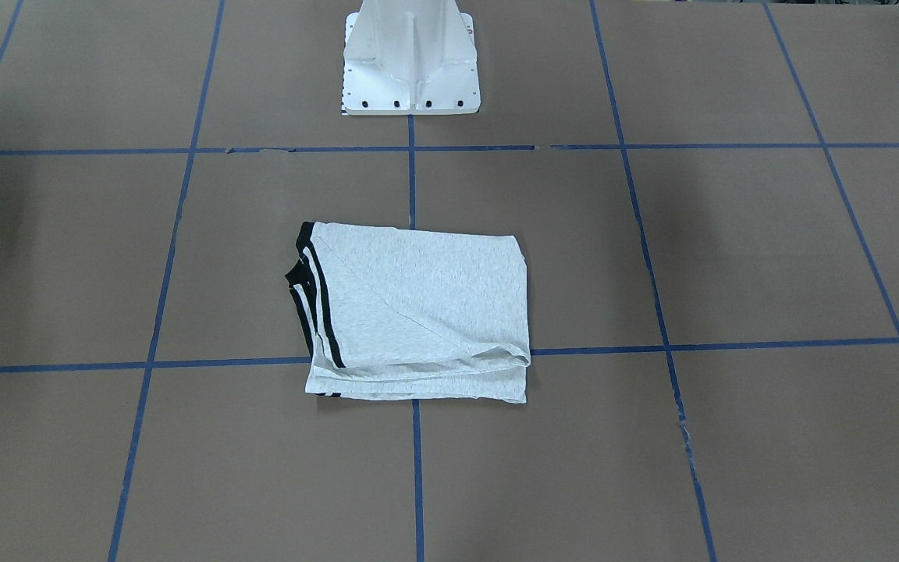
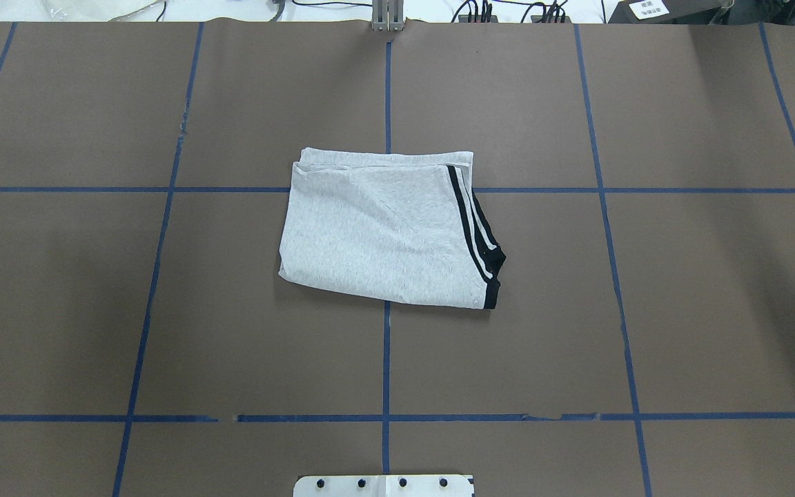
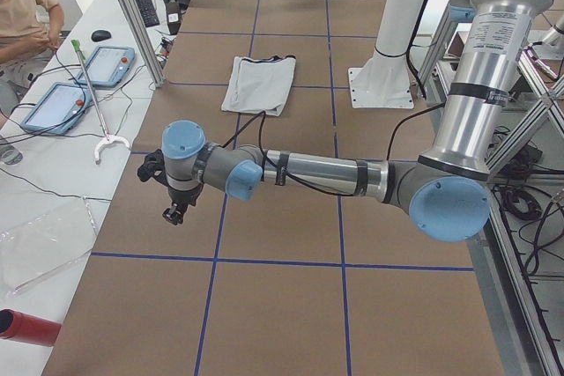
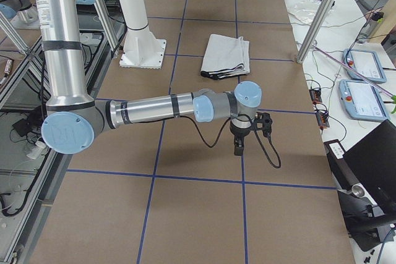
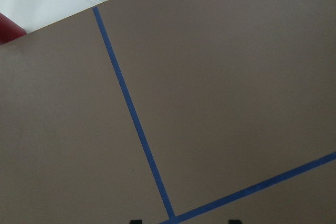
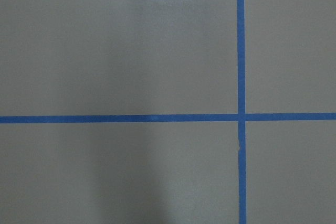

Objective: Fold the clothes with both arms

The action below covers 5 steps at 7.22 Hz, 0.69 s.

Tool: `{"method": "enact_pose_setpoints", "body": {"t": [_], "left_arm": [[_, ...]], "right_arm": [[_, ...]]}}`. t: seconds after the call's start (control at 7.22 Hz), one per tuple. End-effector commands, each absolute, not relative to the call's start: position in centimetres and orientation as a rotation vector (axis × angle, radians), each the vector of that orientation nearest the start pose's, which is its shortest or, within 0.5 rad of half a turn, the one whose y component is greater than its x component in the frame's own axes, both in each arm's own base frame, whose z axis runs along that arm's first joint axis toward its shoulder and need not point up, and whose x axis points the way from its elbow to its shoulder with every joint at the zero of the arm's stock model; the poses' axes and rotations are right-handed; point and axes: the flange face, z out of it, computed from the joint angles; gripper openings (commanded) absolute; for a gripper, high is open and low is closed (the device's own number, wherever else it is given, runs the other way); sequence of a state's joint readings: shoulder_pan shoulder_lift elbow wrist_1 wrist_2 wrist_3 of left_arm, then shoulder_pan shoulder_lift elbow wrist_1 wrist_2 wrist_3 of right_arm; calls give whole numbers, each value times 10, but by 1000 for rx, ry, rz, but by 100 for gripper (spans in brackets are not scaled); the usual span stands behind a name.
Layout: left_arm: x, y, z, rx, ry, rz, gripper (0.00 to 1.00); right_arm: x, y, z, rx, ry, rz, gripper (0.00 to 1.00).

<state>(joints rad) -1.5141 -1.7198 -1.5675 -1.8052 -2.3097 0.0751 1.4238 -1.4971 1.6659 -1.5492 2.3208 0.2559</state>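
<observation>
We find the T-shirt folded into a flat, rough rectangle near the middle of the counter, over a crossing of the blue tape lines; its black-and-white striped edge faces the counter's right end, and no arm touches it. The left arm drops in a steep silver tube to a low elbow, then runs level out over the left end of the counter, away from the white pedestal; its wrist turns down, so the left fingers point at the bare brown surface, well apart from the shirt. The right arm mirrors this over the right end; the right fingers also hang downward. Both pairs are released, though for either we cannot tell how far.
</observation>
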Motion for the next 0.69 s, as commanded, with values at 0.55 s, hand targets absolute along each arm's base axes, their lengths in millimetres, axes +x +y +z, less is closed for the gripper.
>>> {"method": "enact_pose_setpoints", "body": {"t": [0.55], "left_arm": [[-20, -584, 507, 350, 736, 262, 100]], "right_arm": [[-19, -537, 566, 28, -815, 23, 100]]}}
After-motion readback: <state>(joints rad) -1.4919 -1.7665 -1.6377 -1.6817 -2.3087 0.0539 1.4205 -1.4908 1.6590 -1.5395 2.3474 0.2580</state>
